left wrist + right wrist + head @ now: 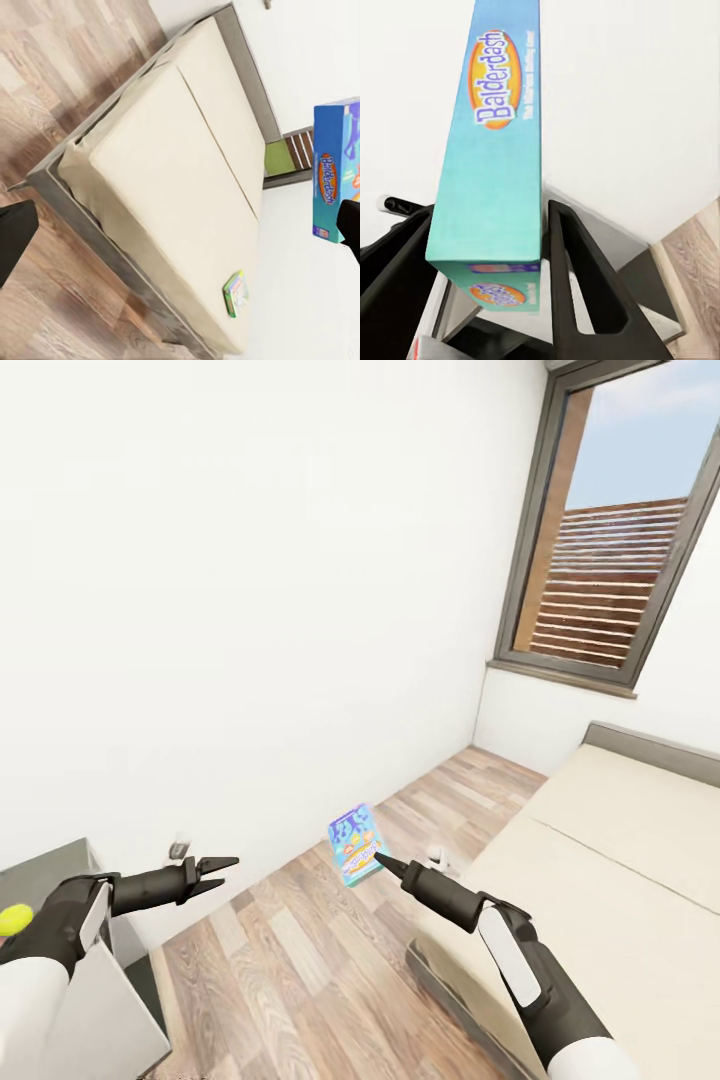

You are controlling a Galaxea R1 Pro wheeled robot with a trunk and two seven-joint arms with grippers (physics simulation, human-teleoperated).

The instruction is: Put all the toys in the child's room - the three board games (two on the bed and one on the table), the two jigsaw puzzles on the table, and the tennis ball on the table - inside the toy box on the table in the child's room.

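I hold the blue board game (355, 844) clamped in my right claw (383, 859), above the floor beside the bed (640, 830). Left claw (222, 871) gapes empty. Another board game (235, 292) awaits on the bed; the tennis ball (14, 919) remains on the table (45, 865).

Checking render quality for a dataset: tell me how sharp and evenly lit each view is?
Head view: soft, even light, wide-angle tilt, the window bright. Left wrist view: the bed crisp, faint shadows. Right wrist view: the blue board game has readable print; right pincer dark, close.

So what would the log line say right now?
right gripper: holding blue board game | left gripper: open | bed: green-edged game
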